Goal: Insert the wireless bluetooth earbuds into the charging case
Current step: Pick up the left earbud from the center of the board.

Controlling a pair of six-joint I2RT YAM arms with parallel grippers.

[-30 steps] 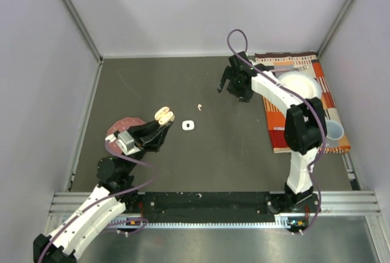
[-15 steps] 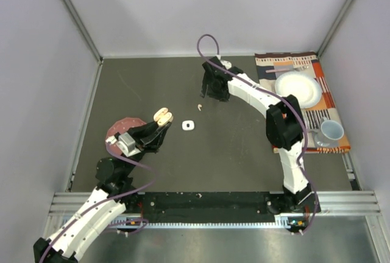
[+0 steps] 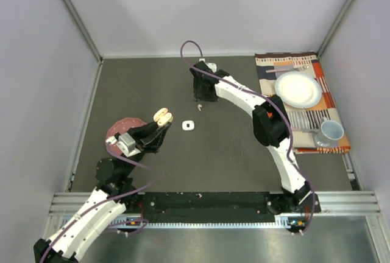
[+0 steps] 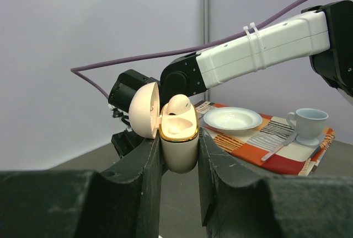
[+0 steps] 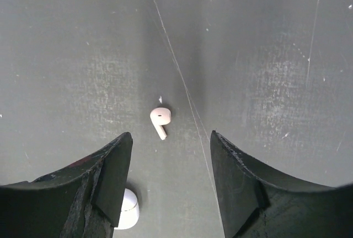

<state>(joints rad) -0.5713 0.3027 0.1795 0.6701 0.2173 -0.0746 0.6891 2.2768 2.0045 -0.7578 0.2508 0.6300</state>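
Observation:
My left gripper (image 3: 159,122) is shut on an open pale peach charging case (image 4: 179,139), held upright above the table. The lid (image 4: 144,110) is swung left, and one peach earbud (image 4: 177,106) sits in the case. A second peach earbud (image 5: 160,118) lies loose on the dark table, stem toward me, and shows as a small speck (image 3: 199,106) in the top view. My right gripper (image 5: 171,136) hovers over it, open, fingertips just short of it and nothing between them. A small white closed case (image 3: 188,125) lies between the two grippers, half hidden behind my right gripper's left finger (image 5: 113,177).
An orange striped placemat (image 3: 277,132) at the right edge carries a white plate (image 3: 297,89), a cup (image 3: 332,131) and cutlery. A dark red disc (image 3: 119,128) lies under my left arm. Grey walls close in the table on three sides.
The right arm has swung left from beside the placemat to above the loose earbud, and its jaws have narrowed. The left gripper and its case have not moved.

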